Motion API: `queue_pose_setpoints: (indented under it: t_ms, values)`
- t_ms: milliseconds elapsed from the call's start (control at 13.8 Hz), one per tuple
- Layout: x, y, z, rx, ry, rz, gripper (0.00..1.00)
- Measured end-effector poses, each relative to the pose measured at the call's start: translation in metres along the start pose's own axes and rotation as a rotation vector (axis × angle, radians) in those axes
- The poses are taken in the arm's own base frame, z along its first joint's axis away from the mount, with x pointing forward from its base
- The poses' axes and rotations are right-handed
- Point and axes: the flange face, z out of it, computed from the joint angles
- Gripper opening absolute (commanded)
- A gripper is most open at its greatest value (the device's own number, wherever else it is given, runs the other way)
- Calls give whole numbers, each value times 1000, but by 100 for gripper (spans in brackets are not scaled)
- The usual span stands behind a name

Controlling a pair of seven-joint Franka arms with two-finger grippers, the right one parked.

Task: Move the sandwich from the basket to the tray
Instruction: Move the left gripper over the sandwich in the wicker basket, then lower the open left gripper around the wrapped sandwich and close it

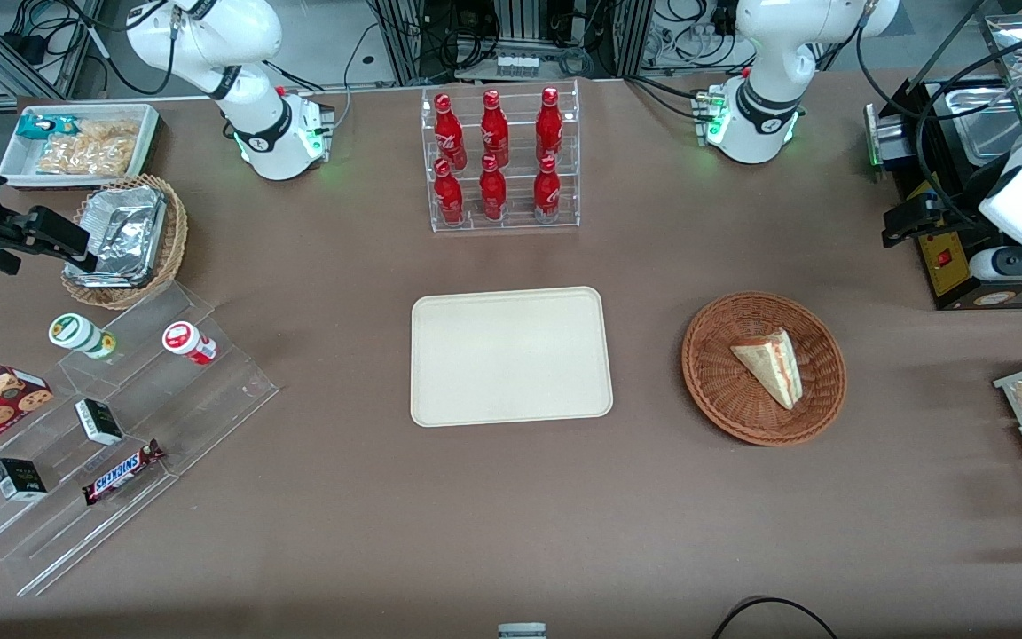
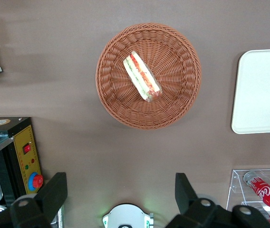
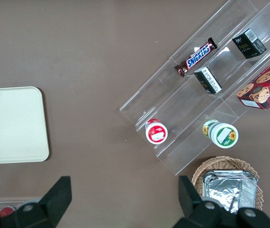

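Left wrist view: gripper (image 2: 120, 194) jaws spread wide, holding nothing, hanging high above bare brown table (image 2: 68, 118) beside the basket (image 2: 182, 99). Sandwich (image 2: 141, 76) lies in the basket, filling edge up, near the middle. Tray (image 2: 263, 90) sits apart from the basket, nothing on it. Front view: sandwich (image 1: 770, 364) in basket (image 1: 715, 390), toward the working arm's end; tray (image 1: 511, 355) mid-table, bottle rack (image 1: 500, 160) farther from the camera.
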Motion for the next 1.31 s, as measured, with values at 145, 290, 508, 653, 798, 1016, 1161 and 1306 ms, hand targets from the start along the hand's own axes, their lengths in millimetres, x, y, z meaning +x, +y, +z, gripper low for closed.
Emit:
queue_pose_setpoints:
  t_ms: [145,290,508,653,798,1016,1161,1306]
  values:
    - [2,1,1,0,2,1,100]
    - [5,2,13,1,-21,4,100]
    - [16,3,50,4,-58,5,100]
    - [28,4,88,3,-52,5,100]
    - [38,4,130,3,-37,5,100]
    - [44,6,181,2,7,3,100]
    - [43,12,209,1,38,-21,100]
    - [40,24,229,1,47,-98,100]
